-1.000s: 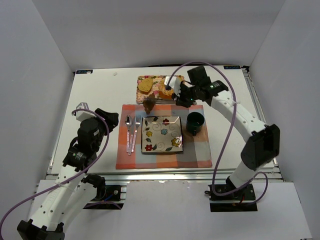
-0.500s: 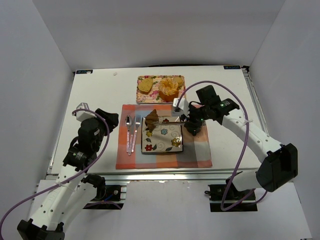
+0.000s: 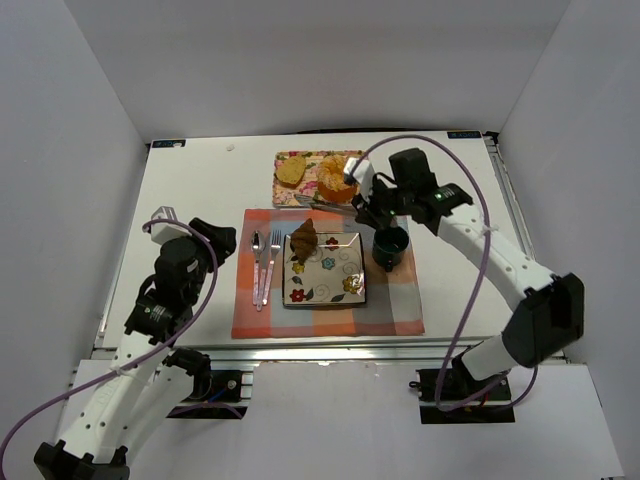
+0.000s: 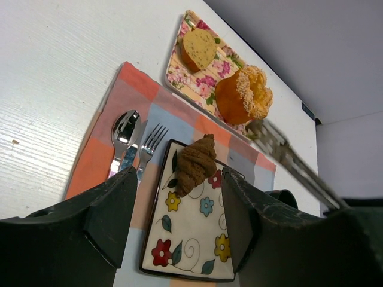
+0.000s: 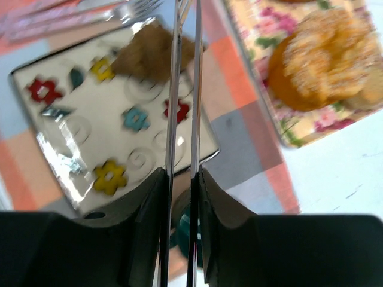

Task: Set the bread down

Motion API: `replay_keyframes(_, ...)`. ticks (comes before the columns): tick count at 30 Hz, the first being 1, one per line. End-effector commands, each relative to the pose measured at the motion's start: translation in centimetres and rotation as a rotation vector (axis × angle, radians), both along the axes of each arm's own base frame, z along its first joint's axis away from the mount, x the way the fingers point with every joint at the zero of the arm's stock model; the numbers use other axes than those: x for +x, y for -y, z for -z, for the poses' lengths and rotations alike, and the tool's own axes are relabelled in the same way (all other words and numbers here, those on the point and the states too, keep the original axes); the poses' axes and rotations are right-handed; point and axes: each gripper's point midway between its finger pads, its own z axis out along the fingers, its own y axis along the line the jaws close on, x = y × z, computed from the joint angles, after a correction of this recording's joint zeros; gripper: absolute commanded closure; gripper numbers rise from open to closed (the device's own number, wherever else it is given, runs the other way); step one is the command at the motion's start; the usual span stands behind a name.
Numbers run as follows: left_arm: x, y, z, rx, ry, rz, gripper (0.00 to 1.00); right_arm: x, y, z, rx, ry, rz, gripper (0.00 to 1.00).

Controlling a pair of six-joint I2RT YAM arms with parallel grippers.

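A brown twisted bread lies on the far left corner of the square flowered plate. It also shows in the left wrist view and the right wrist view. My right gripper is shut on metal tongs, whose two blades stand slightly apart above and just behind the bread, with nothing between them. My left gripper is open and empty at the left of the placemat, looking over the plate.
A flowered tray behind the plate holds a bread slice and an orange bun. A dark green cup stands right of the plate. A spoon and fork lie left of it on the checked placemat.
My right gripper brought the brown bread in the tongs from beside the tray onto the plate, let it go, and drew the tongs back toward the tray. The left arm stayed still.
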Motion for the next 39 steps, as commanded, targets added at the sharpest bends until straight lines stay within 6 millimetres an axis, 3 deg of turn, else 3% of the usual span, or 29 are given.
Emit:
replay_keyframes(1, 0.2, -0.1, -0.6, 0.0, 0.008, -0.008, 0.32, 4.6, -1.9, -2.2, 0.076, 0.054, 0.098, 0.67)
replay_keyframes(4, 0.4, 0.0, -0.6, -0.004, 0.01, -0.003, 0.32, 7.4, -2.8, -0.3, 0.041, 0.057, 0.123, 0.62)
replay_keyframes(5, 0.4, 0.0, -0.4, -0.004, 0.007, -0.005, 0.32, 8.6, -3.4, -1.4, 0.053, 0.085, 0.125, 0.61)
replay_keyframes(6, 0.4, 0.0, -0.3, -0.005, 0.006, -0.007, 0.32, 9.6, -3.9, 0.3, 0.026, 0.061, 0.126, 0.59)
replay_keyframes(8, 0.4, 0.0, -0.4, -0.011, 0.007, -0.01, 0.32, 11.8, -5.0, 0.6, 0.018, 0.071, 0.128, 0.57)
replay_keyframes(10, 0.4, -0.1, -0.2, -0.012, 0.005, -0.015, 0.32, 13.2, -5.5, 1.0, 0.002, 0.083, 0.13, 0.52)
replay_keyframes(15, 0.6, -0.2, 0.0, -0.004, -0.004, -0.022, 0.32, 16.4, -6.8, 2.3, -0.029, 0.105, 0.131, 0.52)
replay_keyframes(20, 0.8, 0.0, 0.4, -0.001, -0.018, -0.02, 0.32, 17.7, -7.7, 4.4, -0.072, 0.108, 0.118, 0.52)
replay_keyframes(31, 0.9, 0.0, 0.9, -0.002, -0.025, -0.022, 0.32, 16.9, -9.0, 5.3, -0.082, 0.097, 0.078, 0.5)
replay_keyframes(39, 0.7, -0.2, 0.9, 0.005, -0.029, -0.024, 0.32, 17.6, -9.2, 7.5, -0.17, 0.123, 0.102, 0.53)
